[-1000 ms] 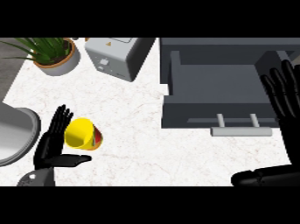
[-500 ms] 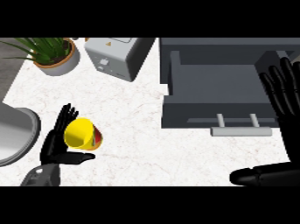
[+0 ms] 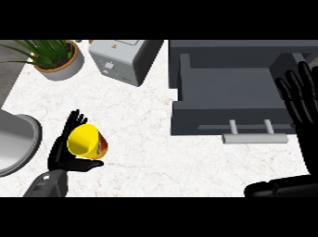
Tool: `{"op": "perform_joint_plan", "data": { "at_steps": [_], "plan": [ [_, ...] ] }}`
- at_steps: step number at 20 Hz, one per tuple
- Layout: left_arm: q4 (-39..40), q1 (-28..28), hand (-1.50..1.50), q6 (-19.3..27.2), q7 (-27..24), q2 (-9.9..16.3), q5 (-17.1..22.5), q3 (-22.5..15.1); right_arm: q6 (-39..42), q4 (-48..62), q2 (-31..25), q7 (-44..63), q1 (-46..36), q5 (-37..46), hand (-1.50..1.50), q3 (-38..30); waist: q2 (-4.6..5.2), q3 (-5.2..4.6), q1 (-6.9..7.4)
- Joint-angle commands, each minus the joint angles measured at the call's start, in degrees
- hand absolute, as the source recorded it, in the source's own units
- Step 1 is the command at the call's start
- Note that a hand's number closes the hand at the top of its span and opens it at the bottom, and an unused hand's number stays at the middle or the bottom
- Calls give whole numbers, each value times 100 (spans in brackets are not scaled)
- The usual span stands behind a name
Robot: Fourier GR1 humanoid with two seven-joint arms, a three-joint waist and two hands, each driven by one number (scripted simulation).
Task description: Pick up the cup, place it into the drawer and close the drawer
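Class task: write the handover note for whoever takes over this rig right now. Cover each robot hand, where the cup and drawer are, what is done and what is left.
Left robot hand: at the counter's left, fingers and thumb open around the yellow cup, which still stands on the counter.
Right robot hand: open, fingers straight, resting by the drawer's right side.
Drawer: pulled open, handle toward the robot, nothing visible inside.
Done: left hand brought to the cup, which is not yet grasped.
Left: grasp the cup, carry it right, set it in the drawer, push the drawer shut.
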Motion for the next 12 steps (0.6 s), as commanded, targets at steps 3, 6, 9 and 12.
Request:
{"op": "perform_joint_plan", "data": {
  "at_steps": [3, 6, 9, 12],
  "plan": [
    [102, -281, -150, -604, -146, -317, 140, -71, -85, -46, 47, 144, -74, 17, -150, 54, 0, -2, -14],
    [-31, 91, 150, -853, -437, -313, 48, -243, -43, -183, 1, 84, 196, 95, -150, 25, -9, 1, 7],
    [16, -201, 150, -1202, -222, -92, 268, -98, 0, -153, 97, -67, 275, 143, -150, 175, -5, 1, 7],
    [-151, -132, 150, -824, -717, -260, 144, -186, 18, 11, 58, -162, 220, 70, -150, 20, -2, 0, 4]
  ]
}}
